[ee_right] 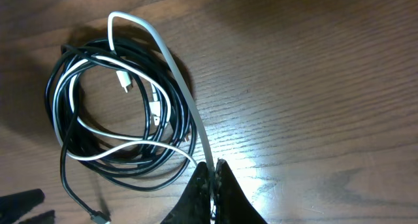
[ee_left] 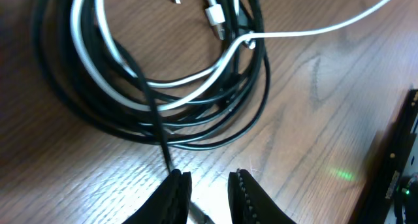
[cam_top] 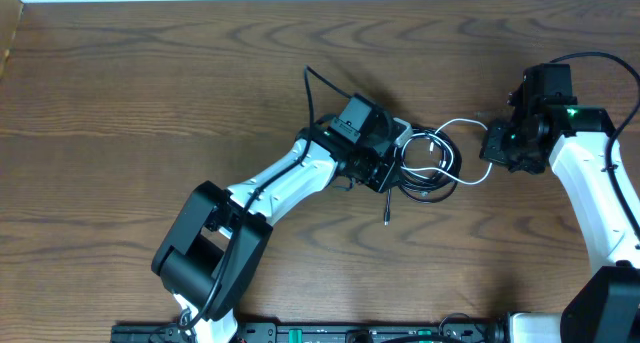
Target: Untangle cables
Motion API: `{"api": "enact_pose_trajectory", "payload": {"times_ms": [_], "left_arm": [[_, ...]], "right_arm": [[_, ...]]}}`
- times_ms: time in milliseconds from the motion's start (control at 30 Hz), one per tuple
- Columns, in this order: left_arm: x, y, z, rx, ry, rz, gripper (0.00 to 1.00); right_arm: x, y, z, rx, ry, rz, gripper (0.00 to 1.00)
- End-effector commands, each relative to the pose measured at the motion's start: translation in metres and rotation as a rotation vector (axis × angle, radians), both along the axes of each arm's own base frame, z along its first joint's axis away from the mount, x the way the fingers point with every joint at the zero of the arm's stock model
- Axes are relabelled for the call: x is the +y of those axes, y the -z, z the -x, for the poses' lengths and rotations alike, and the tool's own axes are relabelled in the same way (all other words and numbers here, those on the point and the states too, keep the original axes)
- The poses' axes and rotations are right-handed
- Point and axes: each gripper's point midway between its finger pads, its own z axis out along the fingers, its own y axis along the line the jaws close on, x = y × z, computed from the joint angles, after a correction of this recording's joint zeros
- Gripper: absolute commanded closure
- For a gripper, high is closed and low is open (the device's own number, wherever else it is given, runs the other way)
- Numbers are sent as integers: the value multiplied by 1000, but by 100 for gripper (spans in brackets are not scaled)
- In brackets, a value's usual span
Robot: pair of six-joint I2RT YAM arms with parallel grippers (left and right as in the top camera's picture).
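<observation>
On the brown wooden desk (cam_top: 150,83), right of centre, the thin black cord (cam_top: 425,191) and the thin white cord (cam_top: 462,122) lie coiled together between the pincers. The left pincer (ee_left: 209,188) sits at the coil's left edge, tips slightly apart. The white cord runs rightward from the coil into the closed right pincer (ee_right: 210,178). One black end trails toward the desk's near edge.
</observation>
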Motion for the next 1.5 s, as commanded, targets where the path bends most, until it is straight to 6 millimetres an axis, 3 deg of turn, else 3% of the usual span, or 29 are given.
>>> {"api": "enact_pose_trajectory", "payload": {"times_ms": [0,167,300,567,833,1133,1300,1400,1467], "left_arm": [[1,9,6,-11,30,-24,75],[5,14,2,-46,16,-68,75],[7,15,0,-66,22,-81,65],[7,17,-3,-75,19,-85,64],[7,44,0,-35,26,-114,64],[6,47,0,-31,27,-117,66],[2,51,6,-24,43,-124,76],[-2,56,10,-23,57,-125,92],[-4,58,11,-25,63,-125,92]], "right_arm": [[1,2,2,4,-15,-2,99],[1,2,3,6,-19,-1,99],[1,2,3,6,-19,-1,99],[1,2,3,7,-19,-1,99],[1,2,3,7,-19,-1,99],[1,2,4,12,-19,-2,99],[1,3,6,19,-19,-2,99],[1,3,8,27,-19,-2,99],[1,4,9,31,-19,-2,99]]}}
